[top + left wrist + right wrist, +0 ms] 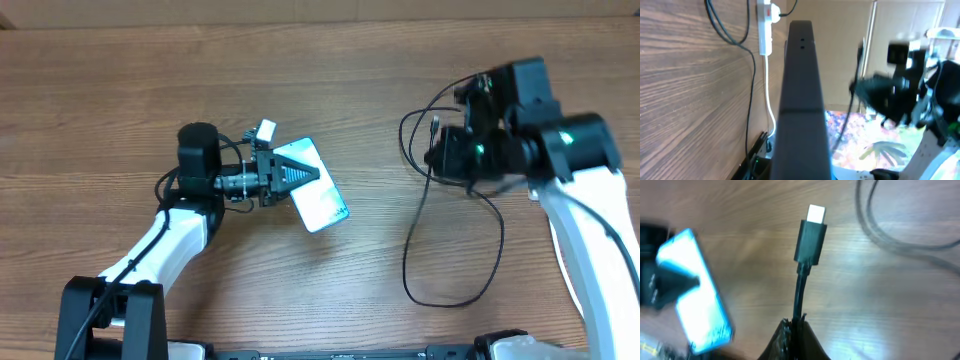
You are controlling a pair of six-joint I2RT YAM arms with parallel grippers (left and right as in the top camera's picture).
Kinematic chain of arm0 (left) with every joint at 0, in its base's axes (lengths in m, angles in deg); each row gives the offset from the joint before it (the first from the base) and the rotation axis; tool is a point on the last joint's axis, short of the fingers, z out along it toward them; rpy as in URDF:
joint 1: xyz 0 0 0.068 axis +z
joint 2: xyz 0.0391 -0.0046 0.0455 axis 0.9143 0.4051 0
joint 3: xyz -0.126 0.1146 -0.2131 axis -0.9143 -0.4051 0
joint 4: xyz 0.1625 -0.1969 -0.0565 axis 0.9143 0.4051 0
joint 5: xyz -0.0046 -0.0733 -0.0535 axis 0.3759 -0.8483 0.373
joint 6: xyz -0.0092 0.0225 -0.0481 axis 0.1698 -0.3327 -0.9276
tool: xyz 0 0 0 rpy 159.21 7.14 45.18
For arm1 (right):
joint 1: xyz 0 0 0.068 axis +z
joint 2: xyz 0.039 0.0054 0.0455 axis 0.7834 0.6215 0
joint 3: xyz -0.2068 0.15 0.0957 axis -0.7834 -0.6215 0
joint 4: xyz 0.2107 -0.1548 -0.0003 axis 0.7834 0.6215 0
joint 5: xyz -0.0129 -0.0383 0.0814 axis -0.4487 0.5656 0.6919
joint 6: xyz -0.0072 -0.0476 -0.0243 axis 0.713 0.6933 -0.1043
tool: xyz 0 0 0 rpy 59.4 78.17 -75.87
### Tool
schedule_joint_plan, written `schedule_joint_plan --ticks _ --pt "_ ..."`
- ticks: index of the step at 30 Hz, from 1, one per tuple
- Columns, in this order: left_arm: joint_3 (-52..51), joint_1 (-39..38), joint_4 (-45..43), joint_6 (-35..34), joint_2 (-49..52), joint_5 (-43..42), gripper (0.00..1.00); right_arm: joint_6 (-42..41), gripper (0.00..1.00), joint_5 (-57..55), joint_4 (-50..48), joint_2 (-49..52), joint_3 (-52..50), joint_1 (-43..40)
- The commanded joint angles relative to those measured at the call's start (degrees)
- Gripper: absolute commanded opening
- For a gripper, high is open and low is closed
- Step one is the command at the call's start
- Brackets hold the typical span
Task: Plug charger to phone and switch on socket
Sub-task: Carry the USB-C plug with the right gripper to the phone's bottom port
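My left gripper (308, 173) is shut on the phone (318, 200), whose light-blue screen faces up at the table's middle left. In the left wrist view the phone's dark edge (801, 95) runs up the middle and hides my fingers. My right gripper (799, 324) is shut on the charger's thin black cable just behind its connector tip (811, 234), which points away from me, apart from the phone (694, 297). Overhead, the right gripper (438, 152) is to the right of the phone, and the charger (455, 255) hangs in loose loops onto the table. The socket (765, 22) lies far off on the wood.
A white cord (768, 95) runs from the socket toward me, beside a black cable (735, 35). The right arm (900, 95) shows blurred across from the phone. More charger cable (890, 230) curves on the wood to the upper right of the connector.
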Motion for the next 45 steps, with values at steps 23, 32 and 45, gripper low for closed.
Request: schedule_joint_plan --ticks 23,32,45 --pt "0.7 1.1 -16.0 -16.5 -0.4 -6.7 0.04 -8.5 0.04 -8.2 -5.4 -7.9 -11.5 41.8" --pt "0.7 1.1 -16.0 -17.8 -0.4 -7.7 0.04 -10.1 0.04 -8.2 -6.1 -7.0 -11.5 41.8" --pt "0.7 1.1 -16.0 -20.1 -0.4 -8.6 0.04 -10.0 0.04 -8.3 -6.2 -6.6 -11.5 41.8"
